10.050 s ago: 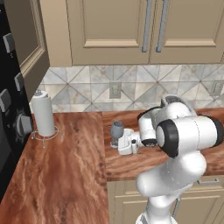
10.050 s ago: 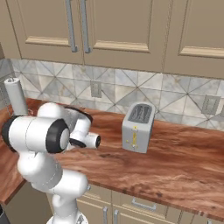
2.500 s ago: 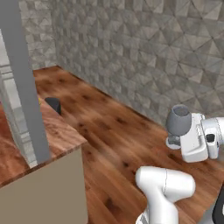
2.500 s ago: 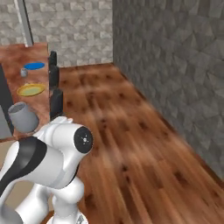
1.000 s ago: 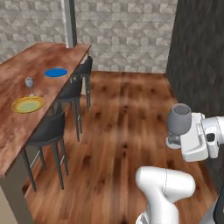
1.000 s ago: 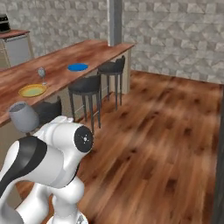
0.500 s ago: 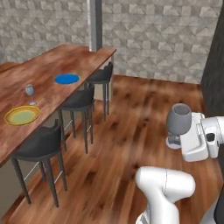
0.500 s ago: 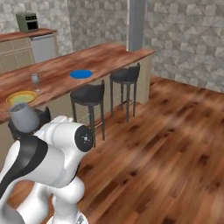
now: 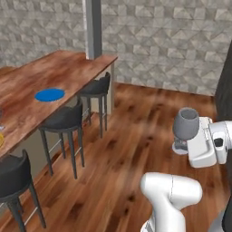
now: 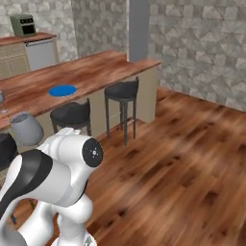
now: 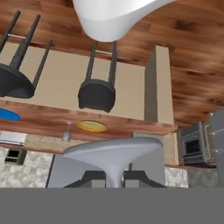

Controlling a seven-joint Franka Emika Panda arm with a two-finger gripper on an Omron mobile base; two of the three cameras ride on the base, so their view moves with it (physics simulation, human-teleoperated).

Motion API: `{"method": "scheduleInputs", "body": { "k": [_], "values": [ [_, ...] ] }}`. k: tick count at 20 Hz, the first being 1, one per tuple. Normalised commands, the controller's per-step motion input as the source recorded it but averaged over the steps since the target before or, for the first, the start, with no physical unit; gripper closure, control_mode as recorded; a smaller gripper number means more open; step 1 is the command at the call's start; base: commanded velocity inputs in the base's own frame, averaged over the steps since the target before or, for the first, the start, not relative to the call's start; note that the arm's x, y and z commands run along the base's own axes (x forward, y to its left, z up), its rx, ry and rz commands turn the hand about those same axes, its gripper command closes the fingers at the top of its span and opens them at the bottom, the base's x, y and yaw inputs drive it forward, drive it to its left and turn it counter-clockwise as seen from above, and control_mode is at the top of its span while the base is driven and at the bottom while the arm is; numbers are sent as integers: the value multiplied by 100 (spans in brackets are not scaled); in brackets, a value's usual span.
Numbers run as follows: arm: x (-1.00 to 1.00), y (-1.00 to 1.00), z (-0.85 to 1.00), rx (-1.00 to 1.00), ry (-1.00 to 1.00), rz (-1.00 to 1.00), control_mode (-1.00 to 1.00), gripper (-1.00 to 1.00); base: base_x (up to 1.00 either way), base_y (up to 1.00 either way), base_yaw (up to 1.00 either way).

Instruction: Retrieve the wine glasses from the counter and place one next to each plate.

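I see gripper (image 9: 182,146) pinched on the stem of a wine glass (image 9: 186,125), held upright in the air over the wood floor (image 9: 136,149) | second wine glass (image 11: 67,135) stands just beside yellow plate (image 11: 92,126) on bar top (image 9: 41,81) | blue plate (image 9: 50,94) farther along, above dark stools (image 9: 65,118)

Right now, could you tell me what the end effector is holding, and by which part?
A wine glass, upright, gripped by its thin stem just above the round foot.

Dark stools (image 9: 64,118) beside bar top (image 9: 54,72)
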Motion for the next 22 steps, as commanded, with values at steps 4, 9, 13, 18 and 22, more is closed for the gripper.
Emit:
{"method": "scheduleInputs", "body": {
  "k": [4, 9, 13, 18, 22],
  "values": [
    [0, 0, 0, 0, 0, 0, 100, 100, 100, -81, 12],
    [0, 0, 0, 0, 0, 0, 100, 100, 100, -65, 20],
    [0, 0, 0, 0, 0, 0, 100, 100, 100, -47, 38],
    [0, 0, 0, 0, 0, 0, 100, 100, 100, -28, 60],
    [0, 0, 0, 0, 0, 0, 100, 100, 97, -4, 67]
  ]
}}
